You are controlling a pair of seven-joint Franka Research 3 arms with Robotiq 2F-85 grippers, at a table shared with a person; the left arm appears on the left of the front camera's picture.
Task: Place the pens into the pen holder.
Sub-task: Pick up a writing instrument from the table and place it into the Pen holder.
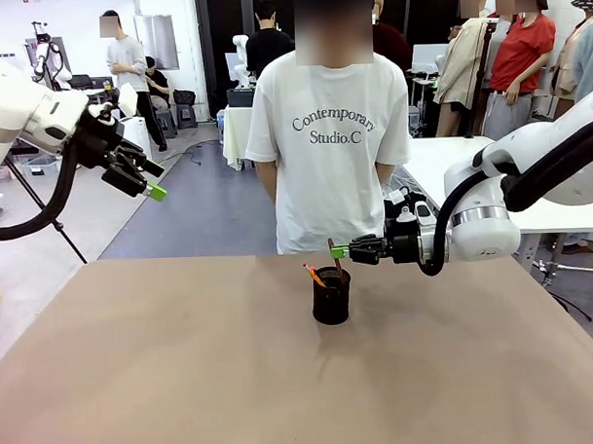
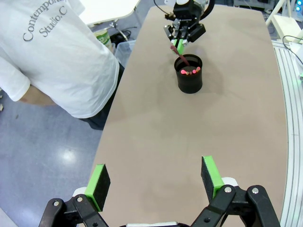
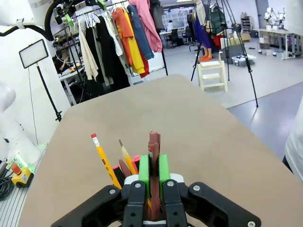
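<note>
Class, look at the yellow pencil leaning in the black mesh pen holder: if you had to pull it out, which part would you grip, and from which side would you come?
Grip the yellow pencil by its upper shaft, just below the eraser, coming down from above. That end sticks up past the pen holder rim; the rest sits inside. Close across the thin shaft, on the side away from the right claw, which is shut on the maroon pen over the cup.
</note>
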